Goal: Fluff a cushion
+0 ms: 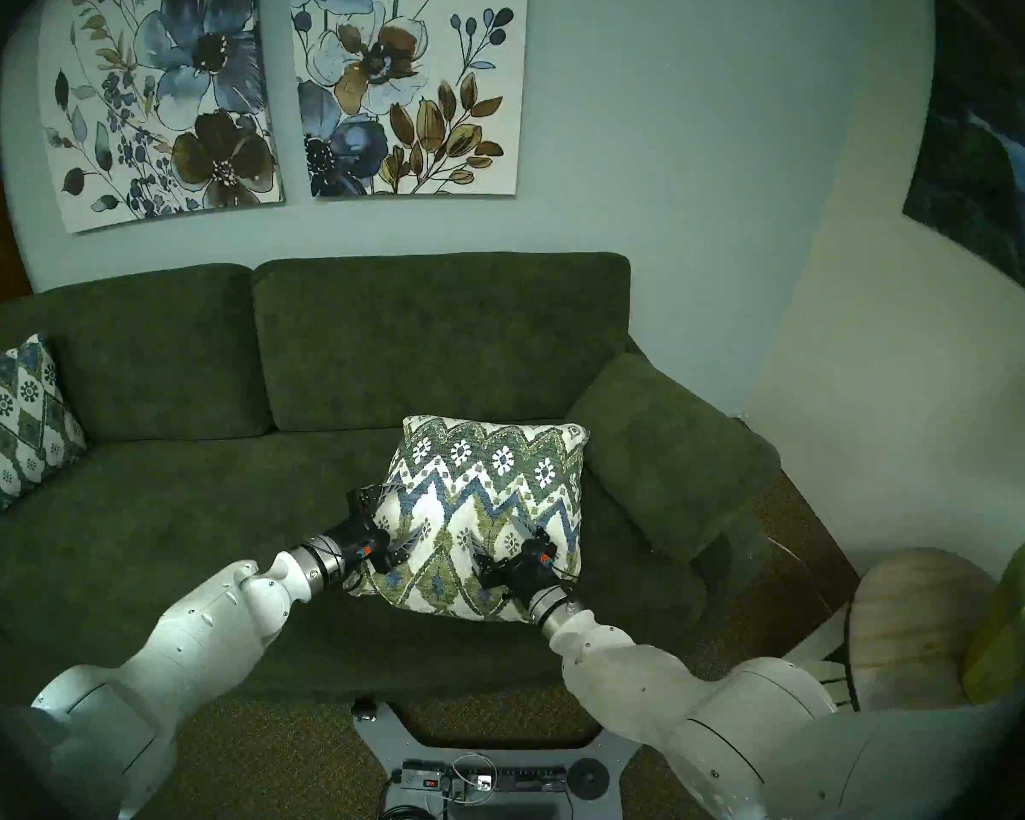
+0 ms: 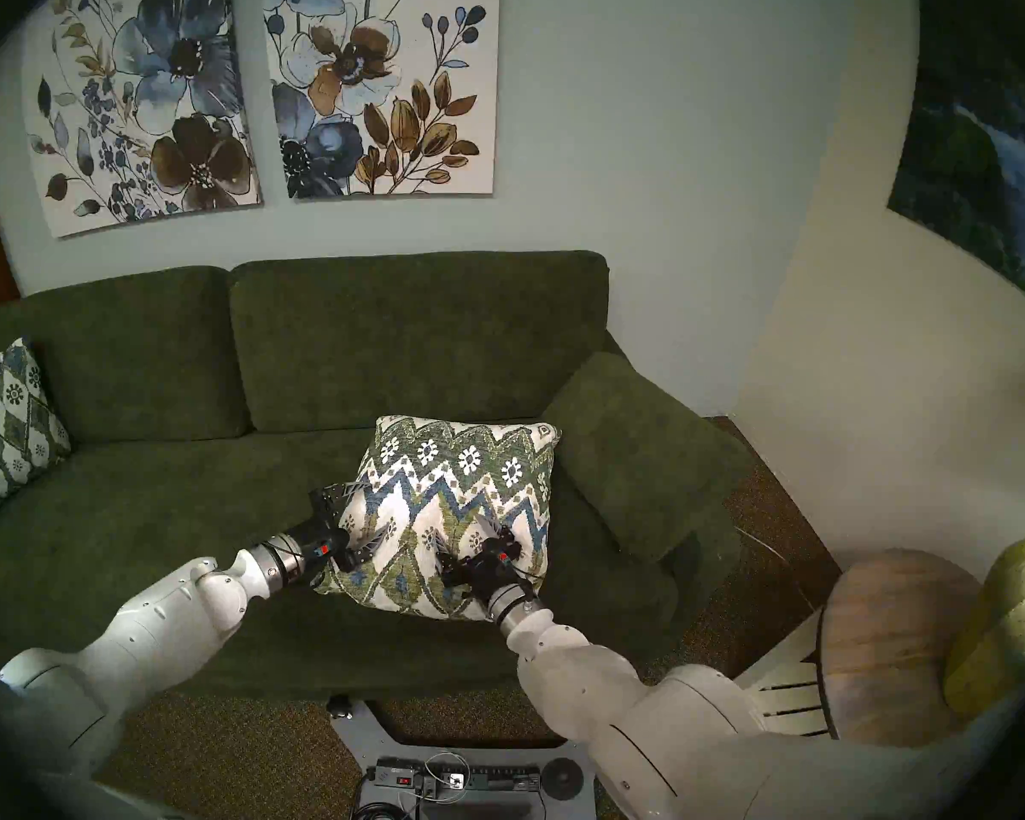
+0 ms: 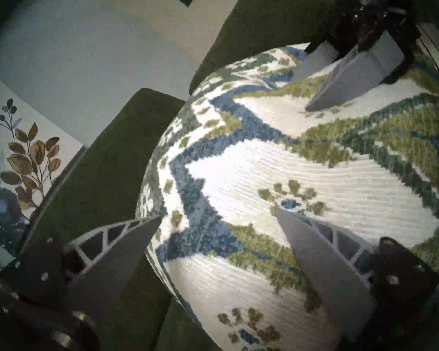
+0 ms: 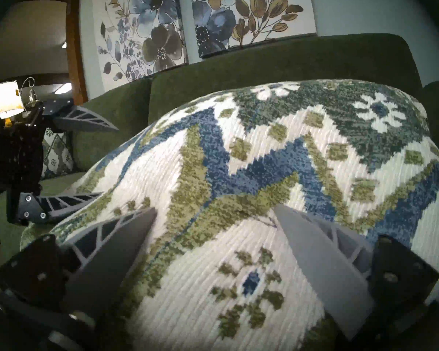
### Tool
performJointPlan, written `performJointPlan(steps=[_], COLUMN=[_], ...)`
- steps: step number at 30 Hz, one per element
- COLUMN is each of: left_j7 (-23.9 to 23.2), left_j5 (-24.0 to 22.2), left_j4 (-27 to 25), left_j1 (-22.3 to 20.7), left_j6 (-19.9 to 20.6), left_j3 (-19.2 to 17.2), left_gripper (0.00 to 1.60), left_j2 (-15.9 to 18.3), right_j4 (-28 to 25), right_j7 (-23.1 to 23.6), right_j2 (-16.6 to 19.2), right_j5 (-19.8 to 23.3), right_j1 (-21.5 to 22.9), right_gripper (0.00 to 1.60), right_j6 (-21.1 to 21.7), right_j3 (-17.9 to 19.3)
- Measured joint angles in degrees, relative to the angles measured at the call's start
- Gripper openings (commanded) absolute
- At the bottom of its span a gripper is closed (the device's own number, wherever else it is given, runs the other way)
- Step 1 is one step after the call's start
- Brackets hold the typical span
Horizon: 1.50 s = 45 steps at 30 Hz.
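Dim, green-cast room; fisheye bends edges, dark rim all round. Lit lamp [image 4: 7, 102] glares at 9 o'clock; wrist views soft.

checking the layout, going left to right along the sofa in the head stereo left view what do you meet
second patterned cushion → left tool at the cushion's left edge → cushion → right tool over its lower right → sofa armrest → round wooden side table

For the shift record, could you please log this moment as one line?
left gripper: open, at patterned cushion edge | right gripper: open, on cushion face | cushion: on green sofa

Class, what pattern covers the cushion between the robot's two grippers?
Cream weave with blue and olive-green zigzags and small flower medallions on the cushion; clearest in the right wrist view.
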Motion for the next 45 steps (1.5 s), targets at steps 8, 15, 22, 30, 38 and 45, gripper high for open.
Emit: performJointPlan(steps=[8,15,22,30,38,45], left_j7=[-0.3,-0.4,-0.3,0.1,0.6,1.1], left_j5=[-0.6,-1.6,-2.7,-3.5,-3.5,-3.4], left_j4=[5.3,8.9,11.0,13.0,14.7,16.2], left_j1=[-1.7,-3.6,-5.0,-6.7,-7.2,-7.9], left_j6=[1.6,2.1,2.0,2.5,2.9,3.4], left_j3=[0.2,0.1,-0.1,-0.3,-0.1,0.1], left_gripper=[1.60,1.60,1.60,1.60,1.60,1.60], left_j2=[-3.5,-5.7,-7.0,-8.1,-9.1,-10.0], right_j4=[0.0,-0.1,-2.2,-7.6,-13.3,-18.6], right_j7=[1.2,2.2,3.5,5.2,6.3,7.4], right_j2=[1.0,2.1,3.3,3.9,5.3,6.5], right_j5=[-0.3,-0.6,-1.0,-1.1,-0.4,0.2], right_j1=[-0.9,-1.2,-0.9,1.5,4.1,5.7], right_gripper=[1.60,1.60,1.60,1.60,1.60,1.60], right_j6=[-1.8,-4.0,-5.8,-5.6,-5.6,-5.6], right_j3=[-0.5,-0.8,-0.6,0.4,1.9,3.2])
